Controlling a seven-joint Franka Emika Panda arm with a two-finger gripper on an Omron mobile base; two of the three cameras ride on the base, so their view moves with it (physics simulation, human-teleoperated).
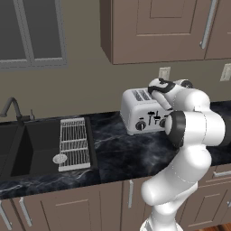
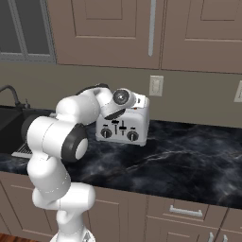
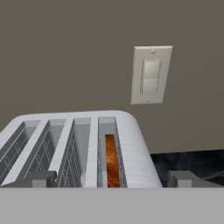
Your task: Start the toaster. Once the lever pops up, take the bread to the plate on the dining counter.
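The silver-grey toaster [image 1: 137, 115] [image 2: 124, 131] stands on the black marble kitchen counter [image 2: 189, 160] against the wall, with black knobs and levers on its front. In the hand view I look down its four slots [image 3: 131, 144]. The brown bread [image 3: 112, 162] sits low in the rightmost slot. My gripper [image 3: 113, 179] hovers just above the toaster's front edge and is open, its fingertips [image 3: 41, 178] spread wider than the slots, with nothing between them. My hand [image 2: 124, 99] hangs over the toaster's top. The plate and the dining counter are out of view.
A dark sink [image 1: 36, 149] with a faucet [image 1: 11, 108] and a wire rack [image 1: 72, 143] lies left of the toaster. A wall switch plate [image 3: 151, 75] [image 2: 156, 85] is behind it. Upper cabinets [image 1: 153, 27] hang above.
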